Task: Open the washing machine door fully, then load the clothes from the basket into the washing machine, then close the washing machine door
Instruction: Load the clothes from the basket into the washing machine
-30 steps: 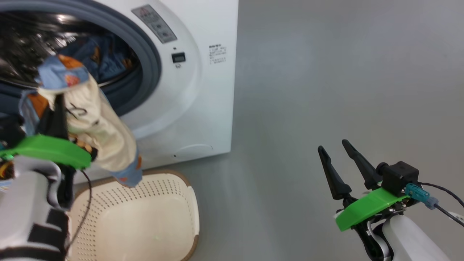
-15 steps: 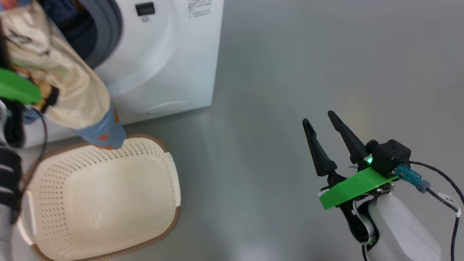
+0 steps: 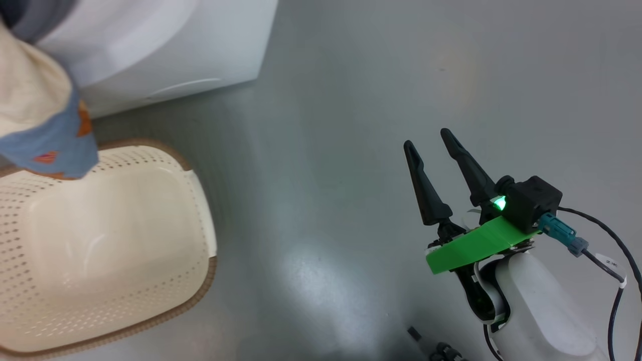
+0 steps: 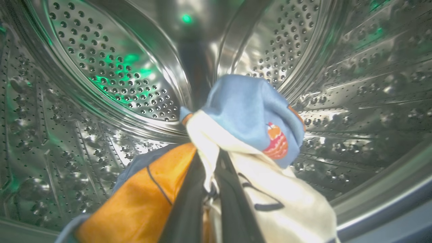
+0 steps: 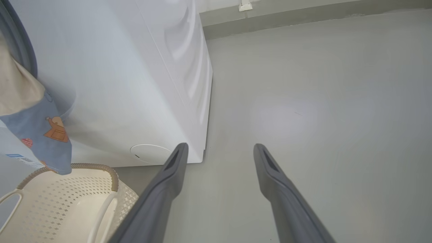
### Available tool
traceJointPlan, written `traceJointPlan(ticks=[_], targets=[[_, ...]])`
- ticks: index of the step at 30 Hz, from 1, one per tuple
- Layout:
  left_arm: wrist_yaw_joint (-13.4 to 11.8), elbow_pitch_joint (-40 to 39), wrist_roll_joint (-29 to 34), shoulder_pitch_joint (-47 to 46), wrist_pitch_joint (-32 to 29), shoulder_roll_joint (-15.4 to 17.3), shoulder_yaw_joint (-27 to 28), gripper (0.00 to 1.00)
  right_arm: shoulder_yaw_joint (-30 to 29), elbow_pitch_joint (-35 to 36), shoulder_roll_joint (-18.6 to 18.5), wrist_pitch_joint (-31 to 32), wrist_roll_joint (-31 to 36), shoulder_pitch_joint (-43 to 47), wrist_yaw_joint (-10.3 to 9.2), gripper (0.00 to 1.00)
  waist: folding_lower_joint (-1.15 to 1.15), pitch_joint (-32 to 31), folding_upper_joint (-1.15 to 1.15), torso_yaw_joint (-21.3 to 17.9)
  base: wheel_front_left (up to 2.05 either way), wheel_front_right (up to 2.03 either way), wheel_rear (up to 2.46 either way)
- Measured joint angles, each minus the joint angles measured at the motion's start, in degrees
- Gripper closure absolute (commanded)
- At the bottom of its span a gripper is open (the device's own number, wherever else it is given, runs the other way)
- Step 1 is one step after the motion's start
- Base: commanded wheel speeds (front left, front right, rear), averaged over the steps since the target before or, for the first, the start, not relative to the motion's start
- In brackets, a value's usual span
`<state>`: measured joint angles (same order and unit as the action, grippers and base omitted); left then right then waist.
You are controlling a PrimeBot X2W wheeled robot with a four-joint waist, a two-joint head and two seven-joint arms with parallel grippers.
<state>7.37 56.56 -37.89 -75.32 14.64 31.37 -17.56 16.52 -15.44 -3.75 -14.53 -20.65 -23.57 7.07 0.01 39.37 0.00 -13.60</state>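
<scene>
Left jaws pinch the clothes (image 4: 249, 111) tight with the bundle up inside the drum (image 4: 111, 77), so letting go should drop it in, its tail hanging over the basket (image 3: 165, 165) by the machine (image 3: 175, 50) front, while the right jaws wait spread wide above the floor (image 3: 351, 100).

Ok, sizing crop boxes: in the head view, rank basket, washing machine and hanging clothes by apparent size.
1. basket
2. washing machine, only its cut-off corner
3. clothes, nearer the camera, so unsure
</scene>
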Motion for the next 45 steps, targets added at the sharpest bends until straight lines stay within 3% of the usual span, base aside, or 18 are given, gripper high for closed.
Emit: traceJointPlan(ticks=[4,8,12,17,18,19,21,24,28,30,34,39,45], targets=[[0.0,-0.7,-0.7,-2.3,0.0,2.2,-0.7,1.0,-0.1,0.3,0.2,0.0,0.0,0.0,0.0,0.0,0.0,1.6,0.0,-1.9,0.0,0.0,0.0],[0.0,-6.3,-1.6,-4.4,0.0,4.0,0.8,1.0,-0.1,0.7,0.4,0.0,0.1,0.0,0.0,0.0,0.0,2.8,0.0,-3.2,0.0,0.0,0.0],[0.0,-14.2,1.9,-4.7,0.1,5.6,6.4,1.0,-0.1,0.9,0.5,0.0,0.1,-0.5,0.0,0.0,-0.01,3.7,0.0,-3.9,0.0,0.0,0.0],[0.0,-16.4,5.0,-4.3,0.1,4.6,13.7,1.0,0.0,1.0,0.7,0.0,0.0,-1.2,0.0,0.0,-0.01,3.8,0.0,-4.3,0.0,0.0,0.0],[0.0,-15.8,5.5,-4.0,0.1,4.1,14.8,0.58,0.0,0.9,0.7,0.0,0.0,-1.2,0.0,0.0,-0.01,3.7,0.0,-4.3,0.0,0.0,0.0],[0.0,-13.9,5.6,-3.6,0.2,3.6,15.2,0.0,0.0,0.9,0.7,0.0,0.0,-1.2,0.0,0.0,-0.01,3.4,0.0,-4.4,0.0,0.0,0.0],[0.0,-8.6,5.6,-2.1,-0.6,2.6,13.7,0.0,0.0,0.8,0.8,0.0,0.0,-1.2,0.0,0.0,-0.01,2.9,0.0,-4.4,0.0,0.0,0.0],[0.0,-1.0,4.1,-1.1,-8.3,1.0,11.3,0.0,-0.1,0.6,0.8,0.0,0.0,-1.1,0.0,0.0,-0.01,1.9,0.0,-4.4,0.0,0.0,0.0],[0.0,3.4,3.0,-1.2,-16.1,0.9,7.6,0.0,0.0,0.5,0.9,0.0,0.0,-1.1,0.0,0.0,-0.01,0.1,0.0,-4.2,0.0,0.0,0.0],[0.0,3.7,1.9,-1.2,-16.9,0.9,6.4,0.0,0.2,0.3,0.9,0.0,0.0,-1.1,0.0,0.0,-0.01,-0.7,0.0,-4.1,0.0,0.0,0.0],[0.0,3.6,0.3,-0.9,-15.6,0.9,4.5,0.0,0.3,-0.3,0.9,0.0,-0.1,-1.1,0.0,0.0,-0.01,-2.3,0.0,-3.9,0.0,0.0,0.0],[0.0,2.0,0.0,2.3,-7.4,1.1,1.5,0.0,0.3,-0.9,0.9,0.0,-0.5,-1.1,0.0,0.0,-0.01,-4.9,0.0,-3.4,0.0,0.0,0.0],[0.0,0.9,-2.9,9.7,-1.6,-1.6,-1.6,0.0,0.4,-2.1,0.4,0.0,-1.0,-1.1,0.0,0.0,-0.01,-8.9,0.0,-2.5,0.0,0.0,0.0]])
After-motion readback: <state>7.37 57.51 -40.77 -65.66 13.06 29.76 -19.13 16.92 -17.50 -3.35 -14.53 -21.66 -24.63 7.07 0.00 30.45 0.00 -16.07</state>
